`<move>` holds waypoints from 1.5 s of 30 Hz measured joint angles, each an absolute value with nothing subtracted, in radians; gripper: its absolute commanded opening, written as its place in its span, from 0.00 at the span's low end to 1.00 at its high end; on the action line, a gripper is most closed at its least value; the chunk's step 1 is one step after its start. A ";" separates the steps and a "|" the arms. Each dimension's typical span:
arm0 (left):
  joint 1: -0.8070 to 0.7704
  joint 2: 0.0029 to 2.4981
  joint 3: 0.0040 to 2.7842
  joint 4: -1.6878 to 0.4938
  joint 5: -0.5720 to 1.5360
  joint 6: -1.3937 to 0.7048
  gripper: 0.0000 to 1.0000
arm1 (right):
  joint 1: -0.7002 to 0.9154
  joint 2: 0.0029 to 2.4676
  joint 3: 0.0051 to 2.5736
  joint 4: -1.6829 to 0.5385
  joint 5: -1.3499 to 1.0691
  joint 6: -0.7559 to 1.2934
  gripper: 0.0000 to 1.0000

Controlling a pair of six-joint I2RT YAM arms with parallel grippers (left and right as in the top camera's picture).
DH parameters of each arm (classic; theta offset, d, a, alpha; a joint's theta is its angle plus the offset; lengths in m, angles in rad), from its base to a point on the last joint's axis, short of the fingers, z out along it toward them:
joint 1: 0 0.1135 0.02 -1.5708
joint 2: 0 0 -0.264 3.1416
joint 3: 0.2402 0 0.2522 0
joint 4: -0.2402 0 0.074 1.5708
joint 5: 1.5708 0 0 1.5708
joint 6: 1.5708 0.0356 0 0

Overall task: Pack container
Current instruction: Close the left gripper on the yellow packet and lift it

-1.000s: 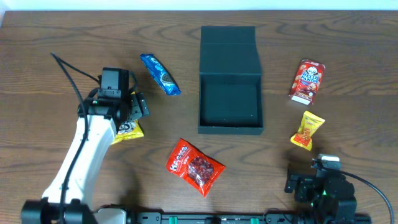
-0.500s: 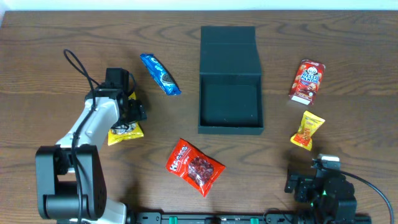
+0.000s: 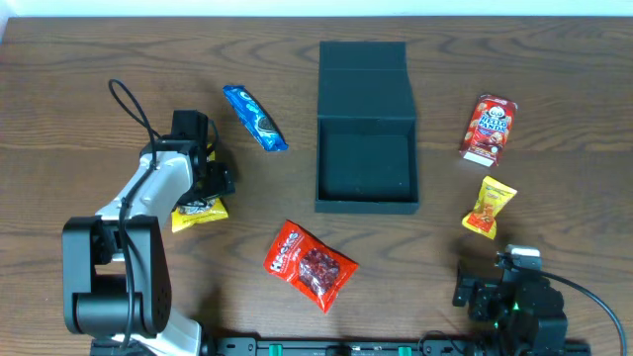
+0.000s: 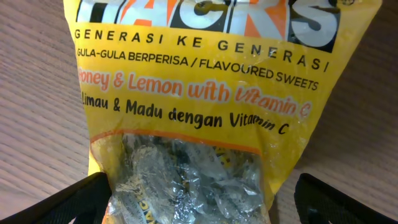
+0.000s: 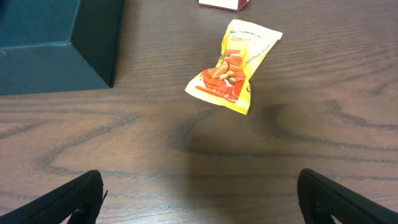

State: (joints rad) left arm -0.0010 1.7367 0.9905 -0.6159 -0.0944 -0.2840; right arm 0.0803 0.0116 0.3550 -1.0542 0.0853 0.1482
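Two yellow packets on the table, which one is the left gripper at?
The Hacks honey-lemon sweets packet, left of the container, between the fingers of the open left gripper. The other yellow packet lies right of the container.

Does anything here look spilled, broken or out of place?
Nothing stands out. The container sits square, open and empty; the snack packets scattered around it look whole, nothing spilled. The yellow sweets bag lies flat and intact.
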 measured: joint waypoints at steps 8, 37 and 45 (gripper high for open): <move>-0.001 1.766 0.991 -0.616 -0.105 -0.283 0.94 | 0.080 0.012 0.355 -1.054 0.085 0.148 0.99; -0.022 1.768 0.991 -0.616 -0.081 -0.284 0.57 | 0.080 0.012 0.355 -1.054 0.085 0.148 0.99; -0.035 1.768 0.991 -0.613 -0.078 -0.283 0.48 | 0.080 0.012 0.355 -1.054 0.085 0.148 0.99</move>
State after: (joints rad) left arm -0.0349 1.7676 0.9905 -0.6132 -0.0776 -0.2829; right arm 0.0803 0.0116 0.3550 -1.0542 0.0853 0.1482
